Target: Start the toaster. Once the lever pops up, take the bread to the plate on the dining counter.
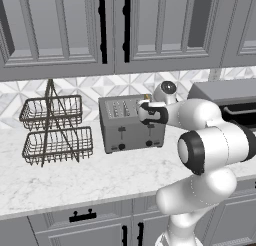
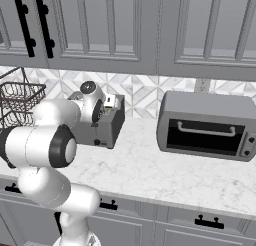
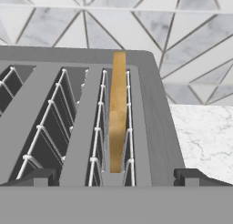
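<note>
Golden-tan, the bread (image 3: 118, 123) stands in the toaster's (image 1: 131, 123) slot nearest its right edge, at the back of the worktop (image 1: 90, 177), and your gripper (image 3: 118, 176) hangs released astride it: I judge you must descend squarely and pinch.

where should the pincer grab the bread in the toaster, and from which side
Grip the bread's exposed top edge, coming straight down from above the toaster. The slice stands on edge in the slot at the right in the hand view, wire guides flanking both faces, so one finger probably has to pass down each broad face.
</note>
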